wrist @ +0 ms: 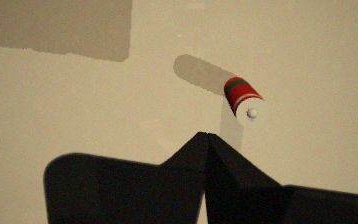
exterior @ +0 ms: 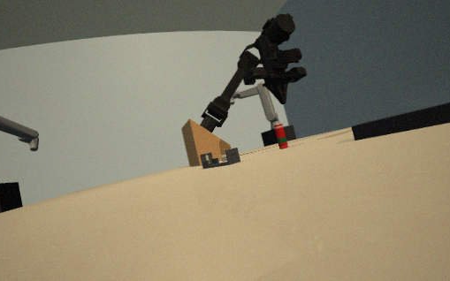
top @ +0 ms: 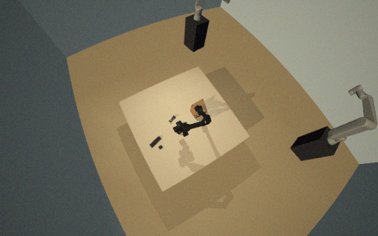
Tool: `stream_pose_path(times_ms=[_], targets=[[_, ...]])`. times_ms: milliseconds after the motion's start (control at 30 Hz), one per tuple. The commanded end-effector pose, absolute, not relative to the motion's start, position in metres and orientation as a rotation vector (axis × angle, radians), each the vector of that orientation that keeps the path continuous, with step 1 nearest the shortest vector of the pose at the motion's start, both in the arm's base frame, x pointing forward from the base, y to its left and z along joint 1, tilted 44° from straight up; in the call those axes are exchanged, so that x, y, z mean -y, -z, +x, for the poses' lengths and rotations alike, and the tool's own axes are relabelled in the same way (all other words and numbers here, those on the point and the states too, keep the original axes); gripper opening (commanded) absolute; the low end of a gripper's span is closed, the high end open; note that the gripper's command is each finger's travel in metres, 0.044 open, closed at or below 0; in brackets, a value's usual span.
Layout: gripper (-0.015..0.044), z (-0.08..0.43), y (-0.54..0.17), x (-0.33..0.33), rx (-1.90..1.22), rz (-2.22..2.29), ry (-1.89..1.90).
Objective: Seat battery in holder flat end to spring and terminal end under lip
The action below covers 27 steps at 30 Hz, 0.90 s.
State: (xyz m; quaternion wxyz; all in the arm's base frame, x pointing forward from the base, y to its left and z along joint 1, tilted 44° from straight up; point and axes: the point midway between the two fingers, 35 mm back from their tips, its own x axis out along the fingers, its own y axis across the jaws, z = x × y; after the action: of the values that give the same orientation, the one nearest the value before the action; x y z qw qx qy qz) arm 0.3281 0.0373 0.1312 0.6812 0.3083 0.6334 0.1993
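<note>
The battery [exterior: 281, 136] [wrist: 242, 95] is red with a green band and stands upright on the table, its pale terminal end up. In the top view the arm hides it. The dark holder [top: 172, 119] [exterior: 232, 155] is empty and lies on the table apart from the battery, with a raised wall at each end. Its spring and lip are too small to tell apart. My gripper [exterior: 284, 102] [wrist: 205, 141] is shut with nothing between its fingertips. It points down and hangs above the battery, which shows just beyond the tips in the wrist view.
An orange-brown wedge-shaped block [top: 194, 110] [exterior: 192, 143] stands behind the holder in the exterior view, near the arm's base. A long dark bar [top: 155, 142] [exterior: 413, 120] and a small dark block [top: 160, 147] lie on the table. Grey arms on black pedestals stand off the table.
</note>
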Motion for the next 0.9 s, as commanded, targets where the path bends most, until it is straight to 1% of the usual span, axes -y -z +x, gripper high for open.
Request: stream_pose_path(times_ms=[0, 367, 867], targets=[[0.0, 0.328, -0.135, -0.039, -1.431, 0.714, -0.462], [0.0, 0.337, -0.078, -0.093, -1.429, 0.716, -0.465], [0.0, 0.336, -0.065, -0.081, -1.43, 0.715, -0.462]])
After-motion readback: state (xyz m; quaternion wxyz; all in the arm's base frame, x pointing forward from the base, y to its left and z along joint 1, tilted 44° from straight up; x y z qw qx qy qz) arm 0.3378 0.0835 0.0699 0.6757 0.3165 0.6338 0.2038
